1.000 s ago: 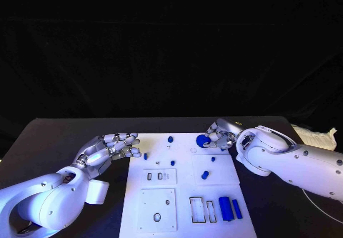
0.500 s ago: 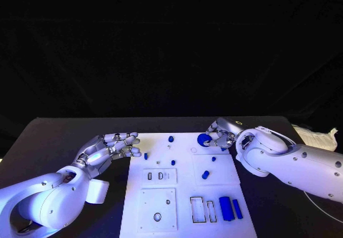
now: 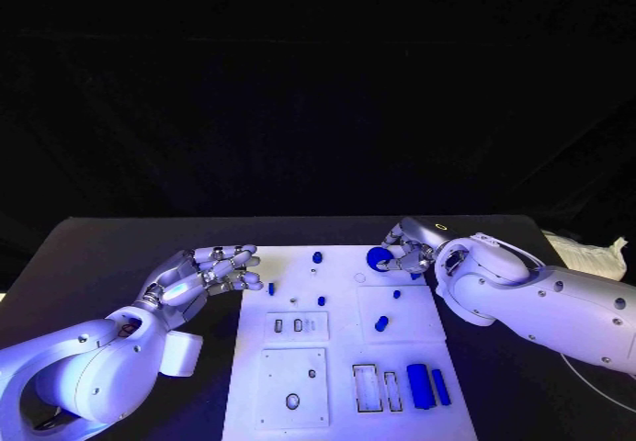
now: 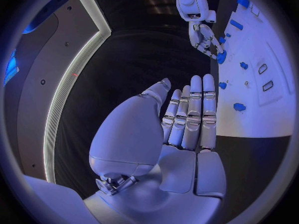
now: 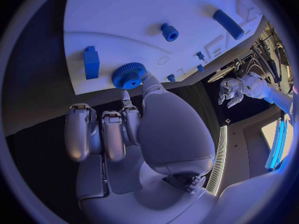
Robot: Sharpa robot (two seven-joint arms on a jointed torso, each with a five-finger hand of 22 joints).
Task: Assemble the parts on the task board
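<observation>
Up at the task board's (image 3: 338, 367) far right corner the right hand (image 3: 404, 250) pinches a blue gear (image 3: 380, 258), half hidden by fingers, while the left hand (image 3: 212, 272) hovers empty, fingers extended, beside small blue pegs (image 3: 320, 300).

Task board (image 3: 347, 367) mid-table, gear (image 3: 380, 258) at its far right corner, two bars (image 3: 425, 386) near right.

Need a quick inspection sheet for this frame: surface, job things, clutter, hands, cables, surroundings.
Surface: black table, task board in the middle.
Job's things: blue gear at the board's far right edge; small blue parts scattered on the board; two long blue bars near its front right.
Clutter: white paper at the table's far right.
Hands: left hand holds nothing, fingers straight; right hand pinches the gear.
Cables: thin white one by the right arm.
Surroundings: dark backdrop.
</observation>
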